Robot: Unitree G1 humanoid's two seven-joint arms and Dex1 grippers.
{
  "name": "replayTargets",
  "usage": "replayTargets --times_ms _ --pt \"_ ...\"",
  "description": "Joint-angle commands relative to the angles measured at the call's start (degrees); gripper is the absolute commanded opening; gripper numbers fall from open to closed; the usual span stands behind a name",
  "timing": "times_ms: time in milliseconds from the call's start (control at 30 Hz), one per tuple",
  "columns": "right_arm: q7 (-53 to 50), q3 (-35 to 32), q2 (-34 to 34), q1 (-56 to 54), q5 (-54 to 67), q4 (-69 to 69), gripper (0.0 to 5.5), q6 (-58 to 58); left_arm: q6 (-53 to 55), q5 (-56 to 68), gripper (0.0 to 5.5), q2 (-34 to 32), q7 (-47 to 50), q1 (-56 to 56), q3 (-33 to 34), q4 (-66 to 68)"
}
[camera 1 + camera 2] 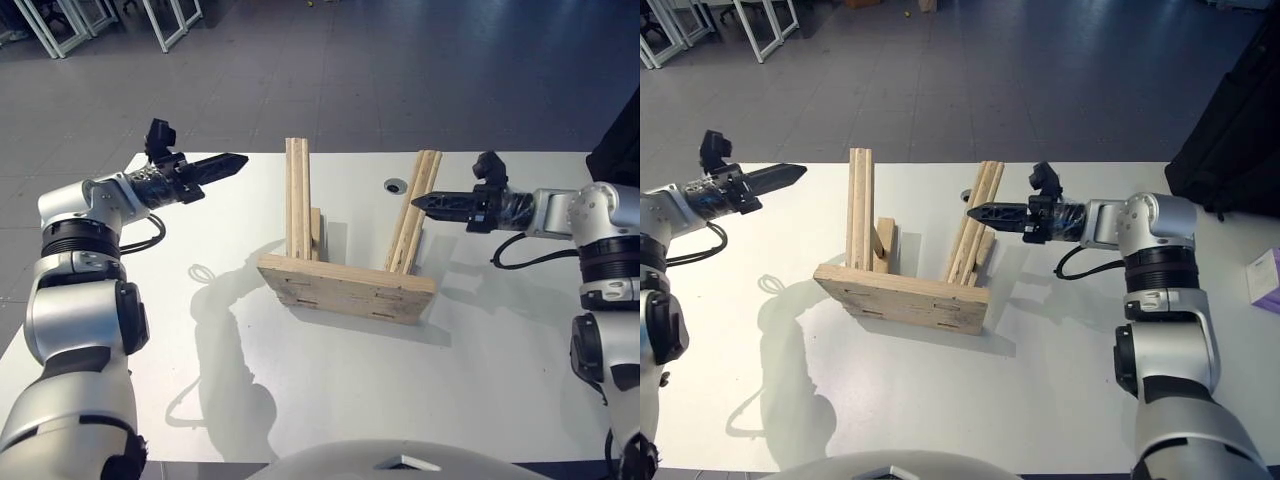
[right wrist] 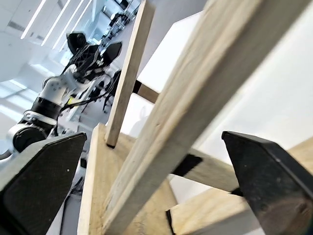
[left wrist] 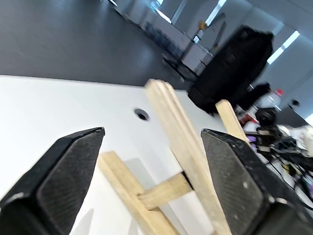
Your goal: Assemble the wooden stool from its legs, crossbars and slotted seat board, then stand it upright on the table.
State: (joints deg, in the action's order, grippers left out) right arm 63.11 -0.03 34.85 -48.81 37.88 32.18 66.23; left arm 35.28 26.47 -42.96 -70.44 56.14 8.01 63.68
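The wooden stool (image 1: 345,285) lies on its side mid-table, its slotted seat board (image 1: 902,297) nearest me and its legs pointing away. The left legs (image 1: 297,200) and right legs (image 1: 415,215) are joined by short crossbars (image 3: 164,190). My left gripper (image 1: 238,161) hovers open over the table's far left, well apart from the stool. My right gripper (image 1: 418,203) is open, its tips right at the right legs' outer side; the right wrist view has a leg (image 2: 195,93) running between its fingers (image 2: 44,181). Whether it touches the wood I cannot tell.
A round cable hole (image 1: 396,185) sits in the white table (image 1: 330,400) behind the stool. At the far right, a black bag (image 1: 1230,120) stands on the table and a purple box (image 1: 1265,280) shows at the view's edge. Dark floor lies beyond the far edge.
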Motion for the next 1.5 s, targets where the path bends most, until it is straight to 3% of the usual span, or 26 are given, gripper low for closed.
replayTargets --times_ms 33,100,167,267,367,467,600,700,867,1367,1500 --pt "-0.12 -2.86 3.55 0.67 -1.67 0.68 5.05 -2.33 0.33 -1.69 3.66 -2.50 0.10 -3.34 1.26 -3.58" --pt "-0.16 -4.53 6.12 3.72 -1.01 -2.93 5.05 -1.61 3.23 -2.04 3.66 -4.04 -1.86 -9.13 -0.29 -11.23" --pt "-0.33 -5.86 10.72 11.61 0.19 -15.68 5.05 -0.32 4.57 -0.11 3.66 -6.96 -6.03 -19.63 0.25 -24.34" --pt "-0.25 -4.87 18.33 25.12 -1.98 -34.86 5.05 -3.60 -6.33 -0.51 3.66 -11.86 -12.43 -41.95 4.10 -46.20" --pt "1.91 -2.41 23.91 35.95 -3.57 -48.53 5.08 -7.37 -0.42 2.03 3.85 -16.03 -16.07 -51.95 4.19 -56.78" --pt "0.82 0.11 21.91 37.88 -4.46 -53.35 5.08 -11.07 -3.52 0.44 4.27 -12.59 -12.04 -51.38 1.45 -62.52" --pt "-2.55 4.96 17.58 35.58 -5.59 -55.58 5.08 -12.40 -12.80 -4.31 4.27 -4.12 -5.28 -44.91 -3.98 -59.40" --pt "-4.36 7.84 14.63 33.22 -5.13 -56.51 5.08 -11.22 -17.11 -6.72 4.27 -2.10 -5.78 -43.53 -7.54 -56.59" --pt "-6.91 11.07 10.27 28.66 -4.74 -55.80 5.08 -9.10 -15.59 -5.45 4.27 -0.89 -7.77 -39.90 -10.10 -54.00" --pt "-5.11 18.73 9.93 27.44 -12.33 -48.85 2.17 -16.54 -13.42 -4.37 1.83 -2.39 -14.24 -37.53 -12.72 -53.96" --pt "-4.68 18.35 9.48 26.72 -12.89 -48.42 1.80 -17.37 -13.13 -4.15 1.72 -3.38 -15.46 -37.42 -12.60 -54.64"
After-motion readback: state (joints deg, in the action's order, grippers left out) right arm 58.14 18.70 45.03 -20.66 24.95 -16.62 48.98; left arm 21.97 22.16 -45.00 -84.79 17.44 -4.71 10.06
